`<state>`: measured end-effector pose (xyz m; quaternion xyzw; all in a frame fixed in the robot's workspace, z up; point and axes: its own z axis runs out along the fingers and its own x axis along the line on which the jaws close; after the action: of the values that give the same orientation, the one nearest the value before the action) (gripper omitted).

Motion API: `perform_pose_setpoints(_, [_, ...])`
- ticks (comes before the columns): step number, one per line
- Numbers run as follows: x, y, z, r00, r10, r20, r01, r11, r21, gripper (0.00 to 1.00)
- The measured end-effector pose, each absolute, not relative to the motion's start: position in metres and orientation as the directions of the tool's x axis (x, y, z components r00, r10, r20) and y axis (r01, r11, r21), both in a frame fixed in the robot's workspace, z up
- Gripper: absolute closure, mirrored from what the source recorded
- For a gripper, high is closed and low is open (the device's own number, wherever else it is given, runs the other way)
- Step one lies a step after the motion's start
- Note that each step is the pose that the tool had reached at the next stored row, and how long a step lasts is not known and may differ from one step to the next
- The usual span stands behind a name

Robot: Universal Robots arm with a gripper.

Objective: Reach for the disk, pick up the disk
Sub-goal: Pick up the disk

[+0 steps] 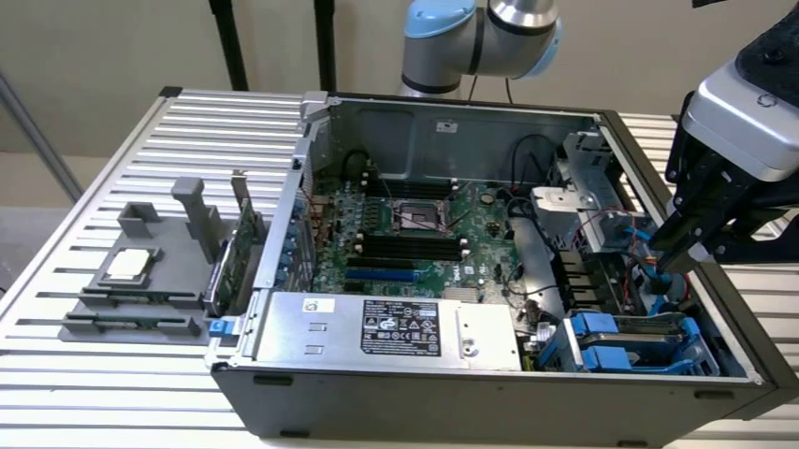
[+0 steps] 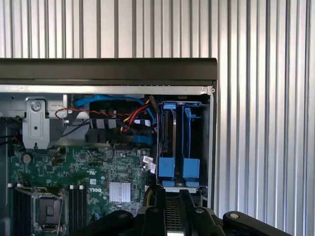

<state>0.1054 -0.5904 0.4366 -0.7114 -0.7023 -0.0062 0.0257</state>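
Currently, the end effector [image 1: 688,254] hangs over the side wall of the open computer case [image 1: 500,402], at the exterior view's right. Its jaws stand narrowly parted and hold nothing. The disk [image 1: 643,339] sits between blue carrier rails in the corner drive bay, apart from the fingers [image 2: 187,209].

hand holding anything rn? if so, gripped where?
Nothing held. The hand hovers open above the computer case, nothing in its gap; the disk sits slotted inside the case, untouched.
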Motion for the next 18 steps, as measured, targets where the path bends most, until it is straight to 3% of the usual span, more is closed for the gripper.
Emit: perform_pose_setpoints(18, [0.12, -0.587, 0.415, -0.064, 0.997, 0.039, 0.998, 0.065, -0.023, 0.75])
